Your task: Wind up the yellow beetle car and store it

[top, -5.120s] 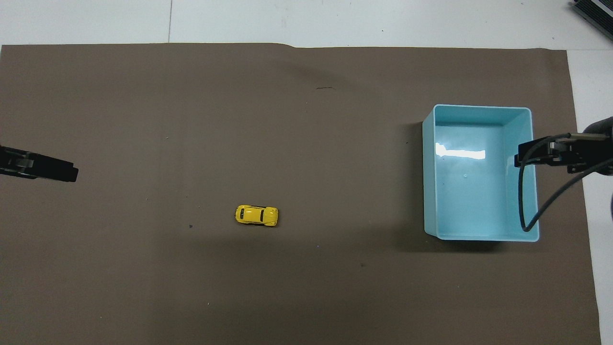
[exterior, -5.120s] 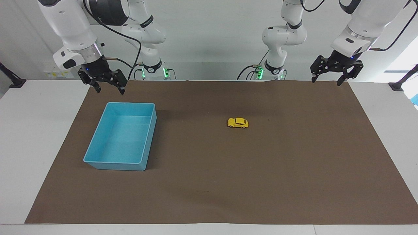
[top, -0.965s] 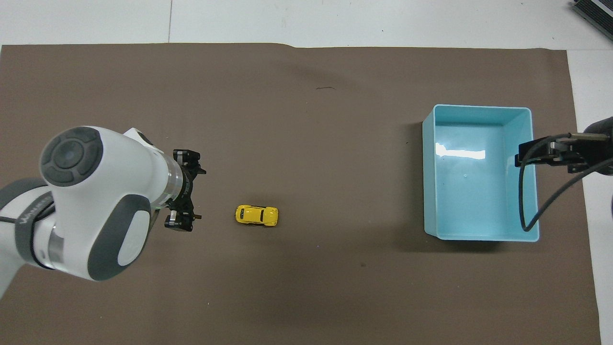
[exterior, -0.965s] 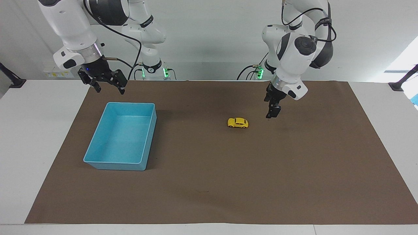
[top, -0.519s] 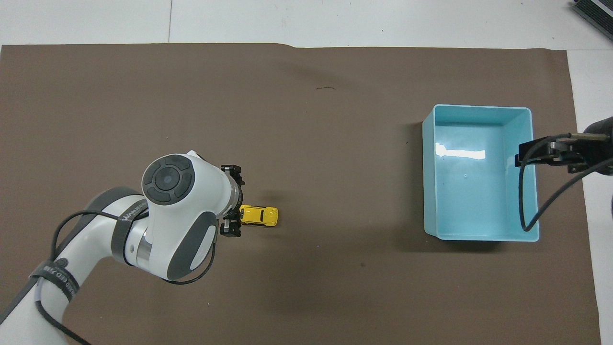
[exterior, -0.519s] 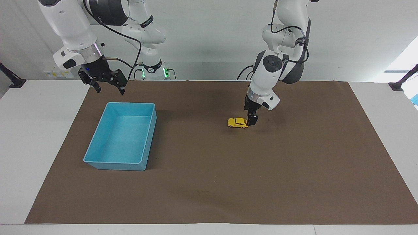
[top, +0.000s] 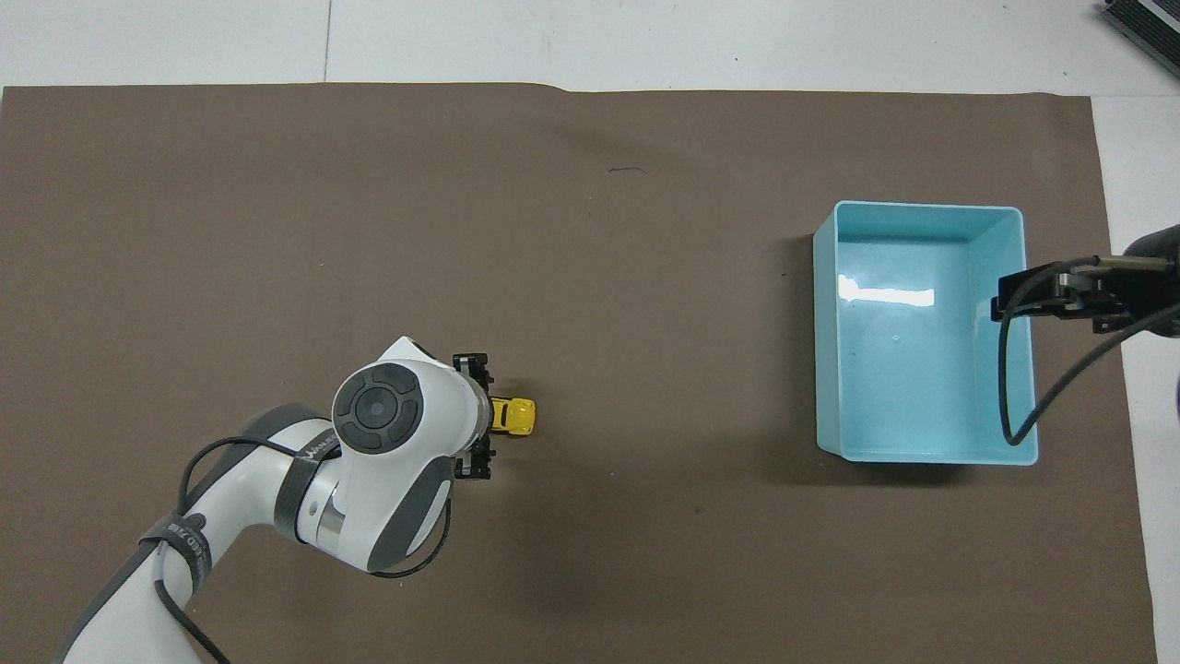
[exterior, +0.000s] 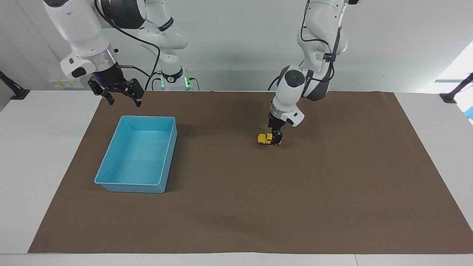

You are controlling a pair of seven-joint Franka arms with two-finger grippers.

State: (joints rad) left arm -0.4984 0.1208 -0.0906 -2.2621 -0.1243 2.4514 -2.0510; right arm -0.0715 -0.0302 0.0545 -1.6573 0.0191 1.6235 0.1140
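Left arm down over the toy car on the brown paper mat [exterior: 332, 192]

The open light-blue plastic bin [exterior: 111, 183] lies just below the waiting right gripper [exterior: 122, 99], whose jaws stand open. The left gripper [exterior: 277, 138] straddles one end of the tiny yellow beetle car [exterior: 264, 138], jaws spread, car on the mat.

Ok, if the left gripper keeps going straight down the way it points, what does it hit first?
The car. The left gripper points down with open fingers astride the car's end toward the left arm, so it would meet the car or the mat just beneath; depth is hard to judge.
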